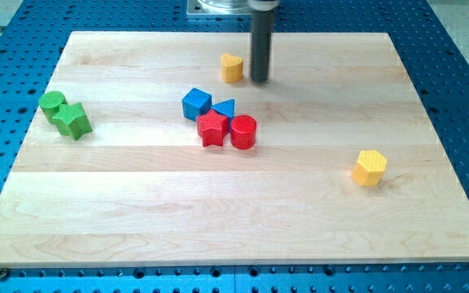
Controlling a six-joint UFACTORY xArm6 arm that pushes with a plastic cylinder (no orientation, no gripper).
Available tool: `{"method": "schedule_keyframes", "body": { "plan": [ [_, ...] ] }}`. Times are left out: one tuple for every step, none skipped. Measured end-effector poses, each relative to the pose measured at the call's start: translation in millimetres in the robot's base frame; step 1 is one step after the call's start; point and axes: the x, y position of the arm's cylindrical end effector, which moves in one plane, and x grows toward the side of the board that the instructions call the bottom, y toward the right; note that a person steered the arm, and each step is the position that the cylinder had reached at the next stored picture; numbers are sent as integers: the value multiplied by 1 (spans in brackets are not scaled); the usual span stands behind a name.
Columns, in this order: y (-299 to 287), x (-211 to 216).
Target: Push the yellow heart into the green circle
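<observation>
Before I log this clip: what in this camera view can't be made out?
- Arm above the rod: cut off by the view's top; only my tip and the shaft show.
- Green circle: its near side is hidden by the green star.

Yellow heart [232, 67] top-centre; green circle [53, 104] far left.

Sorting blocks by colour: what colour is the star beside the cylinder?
Red star, clearest in the camera view.
</observation>
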Motion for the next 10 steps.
{"method": "schedule_keyframes", "body": {
  "plan": [
    [-37,-2],
    [-148,19],
    [-108,10],
    [-166,20],
    [-205,11],
    [-205,-14],
    [-266,-17],
    [-322,47],
    [-334,63],
    [-284,49]
  ]
}}
